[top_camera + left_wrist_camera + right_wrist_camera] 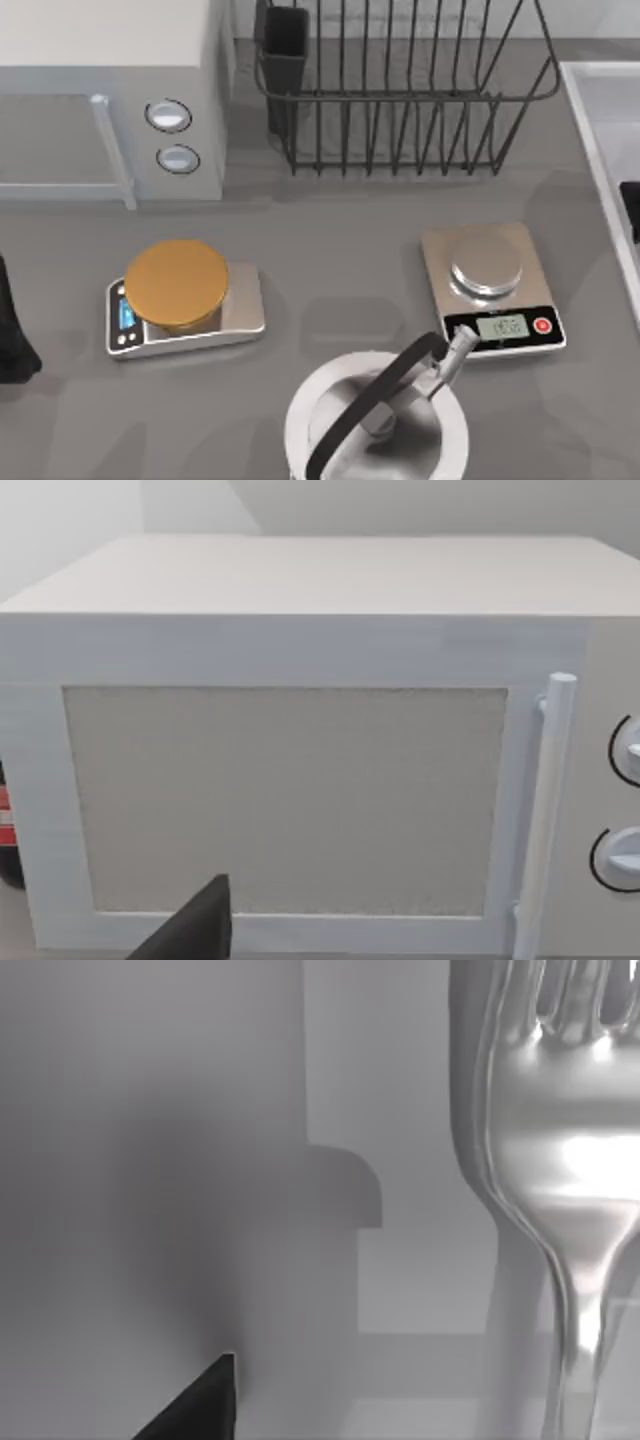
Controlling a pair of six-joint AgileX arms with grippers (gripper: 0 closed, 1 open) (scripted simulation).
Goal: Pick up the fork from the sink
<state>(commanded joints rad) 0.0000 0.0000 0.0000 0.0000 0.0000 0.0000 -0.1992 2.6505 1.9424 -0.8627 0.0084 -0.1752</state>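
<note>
The fork (572, 1160) is shiny silver and stands very close in the right wrist view, tines away from the camera and the thin handle running toward it. It lies in the sink (592, 140), a pale basin at the table's right edge, whose grey floor (150, 1180) spreads beneath. My right gripper (631, 212) hangs over the sink as a black shape at the right edge of the top view. One black fingertip (205, 1400) stays well apart from the fork, so the jaws stand open. My left gripper (12, 335) is parked at the table's left edge, facing the microwave.
A white microwave (110, 90) fills the back left and a black wire dish rack (400, 90) the back middle. A scale with an orange disc (180, 290), a silver scale (492, 285) and a silver kettle (375, 420) occupy the front.
</note>
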